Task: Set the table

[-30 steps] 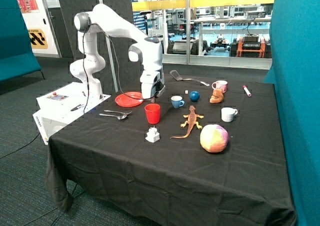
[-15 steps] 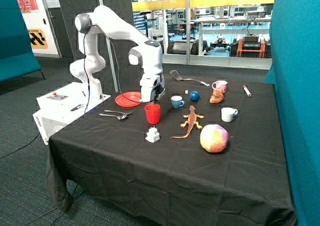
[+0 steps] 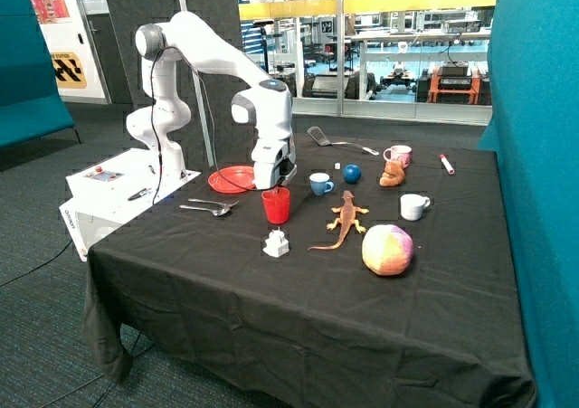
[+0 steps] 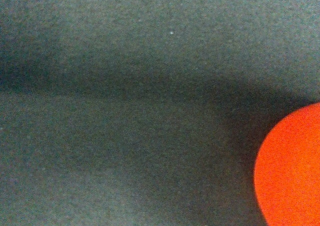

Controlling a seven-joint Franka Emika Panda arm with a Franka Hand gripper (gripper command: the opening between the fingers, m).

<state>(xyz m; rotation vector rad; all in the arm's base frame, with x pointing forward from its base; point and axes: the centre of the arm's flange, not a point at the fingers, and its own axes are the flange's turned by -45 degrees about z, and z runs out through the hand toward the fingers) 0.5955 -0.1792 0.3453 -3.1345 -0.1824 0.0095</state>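
A red cup (image 3: 276,205) stands upright on the black tablecloth (image 3: 298,290). A red plate (image 3: 232,179) lies behind it near the arm's base side. Two pieces of metal cutlery (image 3: 210,208) lie in front of the plate. My gripper (image 3: 274,184) hangs low over the cup, fingertips at its rim. The wrist view shows black cloth and the edge of a round red thing (image 4: 292,171); I cannot tell whether it is the cup or the plate.
A blue cup (image 3: 320,184), blue ball (image 3: 352,173), white cup (image 3: 413,206), pink mug (image 3: 398,156), brown toy (image 3: 392,175), spatula (image 3: 336,140) and marker (image 3: 447,163) lie further back. A toy lizard (image 3: 346,217), a pink-yellow ball (image 3: 387,249) and a small white object (image 3: 277,242) sit nearer the front.
The gripper has shifted slightly away from the blue cup and down, closer to the red cup's rim. The objects on the table have not moved.
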